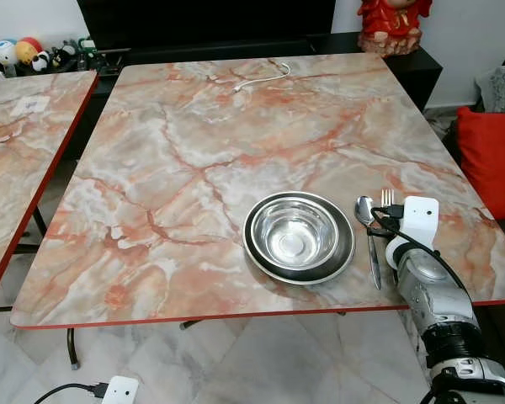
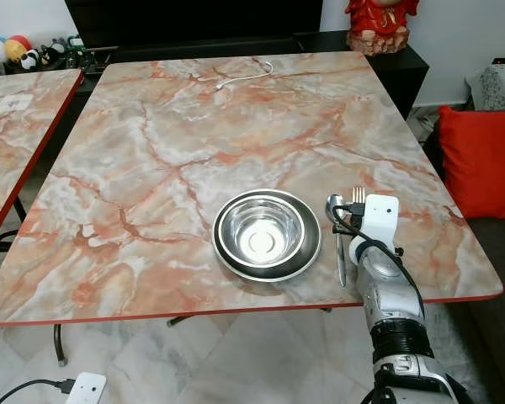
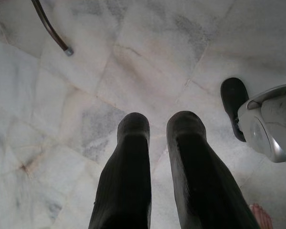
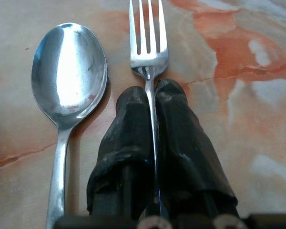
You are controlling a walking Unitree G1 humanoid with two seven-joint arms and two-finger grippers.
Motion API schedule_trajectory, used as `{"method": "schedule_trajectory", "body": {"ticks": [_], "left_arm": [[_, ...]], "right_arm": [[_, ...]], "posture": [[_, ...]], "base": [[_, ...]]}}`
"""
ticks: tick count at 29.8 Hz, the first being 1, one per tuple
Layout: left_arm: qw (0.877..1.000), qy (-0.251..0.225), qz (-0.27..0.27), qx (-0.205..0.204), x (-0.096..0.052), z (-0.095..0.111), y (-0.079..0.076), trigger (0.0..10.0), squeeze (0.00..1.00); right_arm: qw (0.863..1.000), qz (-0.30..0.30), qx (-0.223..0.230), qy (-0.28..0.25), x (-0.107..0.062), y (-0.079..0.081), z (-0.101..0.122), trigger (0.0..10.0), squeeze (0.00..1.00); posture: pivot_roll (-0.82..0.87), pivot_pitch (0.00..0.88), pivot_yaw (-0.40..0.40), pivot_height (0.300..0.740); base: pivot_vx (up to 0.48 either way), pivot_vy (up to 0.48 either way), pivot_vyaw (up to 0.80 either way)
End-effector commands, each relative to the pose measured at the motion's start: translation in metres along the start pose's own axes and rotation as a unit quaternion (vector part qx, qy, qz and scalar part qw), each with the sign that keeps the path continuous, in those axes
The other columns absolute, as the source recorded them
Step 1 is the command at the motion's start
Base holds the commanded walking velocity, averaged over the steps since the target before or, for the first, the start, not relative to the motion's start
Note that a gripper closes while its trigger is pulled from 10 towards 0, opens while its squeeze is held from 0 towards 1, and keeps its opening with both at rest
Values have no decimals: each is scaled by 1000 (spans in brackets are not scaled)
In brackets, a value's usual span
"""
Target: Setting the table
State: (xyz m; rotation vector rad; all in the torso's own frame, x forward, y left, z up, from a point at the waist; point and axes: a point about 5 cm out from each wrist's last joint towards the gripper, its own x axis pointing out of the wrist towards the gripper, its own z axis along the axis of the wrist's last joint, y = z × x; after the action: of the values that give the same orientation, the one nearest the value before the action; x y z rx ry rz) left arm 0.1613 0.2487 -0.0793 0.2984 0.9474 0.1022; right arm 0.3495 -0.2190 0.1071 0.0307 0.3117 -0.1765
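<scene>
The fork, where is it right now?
The fork sits pinched between the right gripper's fingers, low over the table near its front right corner, just right of the spoon beside the bowl.

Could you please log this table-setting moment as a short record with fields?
table: marble-patterned top, red edge
bowl: steel, nested in a plate, near front edge
spoon: flat on table, right of plate
fork: beside spoon, handle between right gripper's fingers
right gripper: shut on fork, low over table
left gripper: idle, pointing at floor, fingers slightly apart
cable: white, far end of table
</scene>
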Motion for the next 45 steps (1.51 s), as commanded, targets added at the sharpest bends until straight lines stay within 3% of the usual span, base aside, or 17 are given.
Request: {"method": "schedule_trajectory", "body": {"ticks": [1,7,8,10,11,14,16,29,30,33,34,35,45], "left_arm": [[1000,18,4,-1,-2,-10,4,10000,0],[1000,18,4,-1,-2,-10,4,10000,0],[1000,19,4,-1,-2,-11,4,10000,0],[1000,19,4,-1,-2,-11,4,10000,0],[1000,19,4,-1,-2,-10,4,10000,0],[1000,19,4,-1,-2,-10,4,10000,0],[1000,19,4,-1,-2,-10,4,10000,0],[1000,17,2,-1,-2,-9,3,10000,0],[1000,17,2,-1,-2,-9,3,10000,0],[1000,17,2,-1,-2,-9,3,10000,0],[1000,17,2,-1,-2,-9,3,10000,0],[1000,17,2,-1,-2,-8,3,10000,0],[1000,15,2,-2,-2,-8,2,10000,0]], "right_arm": [[1000,-2,0,7,1,0,-3,10000,243],[1000,-6,1,7,2,-1,-3,10000,267],[1000,-1,2,7,2,0,-3,10000,1000],[1000,-1,3,8,2,0,-3,10000,1000],[1000,-4,2,9,1,0,-4,10000,651],[1000,-3,1,9,1,0,-4,10000,651],[1000,-2,1,10,1,0,-5,10000,27],[1000,2,2,10,1,1,-4,10000,0],[1000,3,4,10,1,1,-5,10000,1000],[1000,3,4,10,1,1,-5,10000,1000],[1000,2,3,10,1,1,-5,10000,592],[1000,2,3,10,1,1,-5,10000,0],[1000,-5,13,-24,0,0,5,10000,0]], "posture": [[-72,133,50,740],[-72,132,51,740],[-69,132,51,740],[-69,132,51,740],[-69,133,51,740],[-69,133,51,740],[-68,133,51,740],[-70,129,50,740],[-70,129,50,740],[-70,129,49,740],[-70,130,49,740],[-70,130,49,740],[-72,128,48,740]], "base": [[0,0,0],[0,0,0],[0,0,0],[0,0,0],[0,0,0],[0,0,0],[0,0,0],[0,0,0],[0,0,0],[0,0,0],[0,0,0],[0,0,0],[0,0,0]]}}
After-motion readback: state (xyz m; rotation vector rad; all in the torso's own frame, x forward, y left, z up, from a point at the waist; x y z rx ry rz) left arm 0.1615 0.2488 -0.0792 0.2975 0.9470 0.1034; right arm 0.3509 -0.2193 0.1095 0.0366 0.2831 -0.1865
